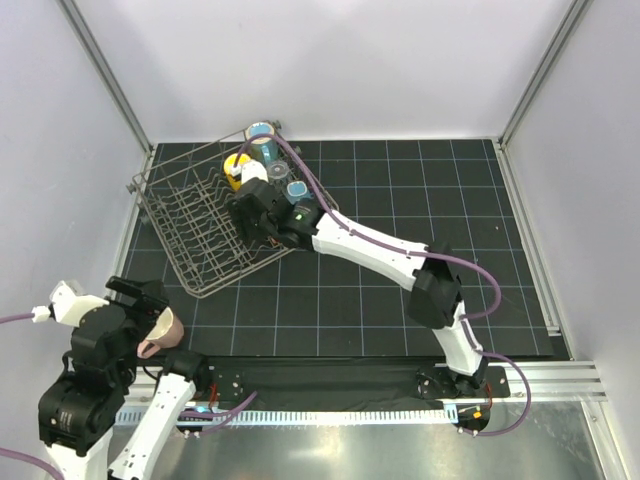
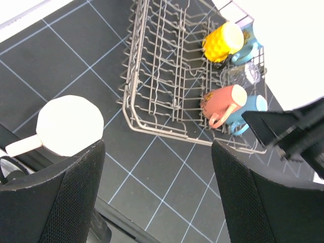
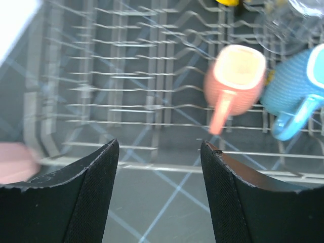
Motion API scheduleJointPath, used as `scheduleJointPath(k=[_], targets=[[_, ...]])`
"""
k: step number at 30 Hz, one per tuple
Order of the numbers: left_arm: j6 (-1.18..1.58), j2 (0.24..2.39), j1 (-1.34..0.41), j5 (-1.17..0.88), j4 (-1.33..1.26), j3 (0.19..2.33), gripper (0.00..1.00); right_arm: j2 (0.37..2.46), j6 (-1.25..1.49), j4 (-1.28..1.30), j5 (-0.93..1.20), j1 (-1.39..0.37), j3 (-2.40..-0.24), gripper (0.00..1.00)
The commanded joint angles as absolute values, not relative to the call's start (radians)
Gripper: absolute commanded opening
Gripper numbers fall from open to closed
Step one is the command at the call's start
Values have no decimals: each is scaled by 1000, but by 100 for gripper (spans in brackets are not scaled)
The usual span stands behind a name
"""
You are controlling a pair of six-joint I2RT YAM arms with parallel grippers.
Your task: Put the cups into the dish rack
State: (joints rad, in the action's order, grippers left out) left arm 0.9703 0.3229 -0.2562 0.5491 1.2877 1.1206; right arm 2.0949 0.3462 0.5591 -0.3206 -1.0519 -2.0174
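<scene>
The left gripper (image 2: 157,147) has jaws wide with nothing between them. One salmon-pink cup (image 2: 68,125) sits on the mat (image 2: 152,192), outside the jaws and just beside the left finger; contact cannot be judged. The right gripper (image 3: 159,162) is also wide and empty, above the dish rack (image 3: 126,91). A salmon-pink mug (image 3: 235,76) lies in the rack beyond its right fingertip, beside a light blue mug (image 3: 296,93).

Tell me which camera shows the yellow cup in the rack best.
Left wrist: the yellow cup sits whole and sharp in the dish rack. Top external shows it small, partly behind the right arm; right wrist catches only a sliver.
</scene>
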Motion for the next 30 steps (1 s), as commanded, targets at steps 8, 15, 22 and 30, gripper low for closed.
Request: scheduleJointPath(k=[8,15,22,30], targets=[[988,204,-259,584,1221,1192,78,2103,439,529,-255,-1271,-2177,67],[974,149,-258,568,1195,1201,76,2175,515,476,-195,-1371,-2252,67],[988,107,-258,577,1219,1224,76,2278,604,480,-98,-1385,-2308,67],[1023,101,-258,575,1267,1247,76,2356,787,538,-109,-1388,-2325,67]])
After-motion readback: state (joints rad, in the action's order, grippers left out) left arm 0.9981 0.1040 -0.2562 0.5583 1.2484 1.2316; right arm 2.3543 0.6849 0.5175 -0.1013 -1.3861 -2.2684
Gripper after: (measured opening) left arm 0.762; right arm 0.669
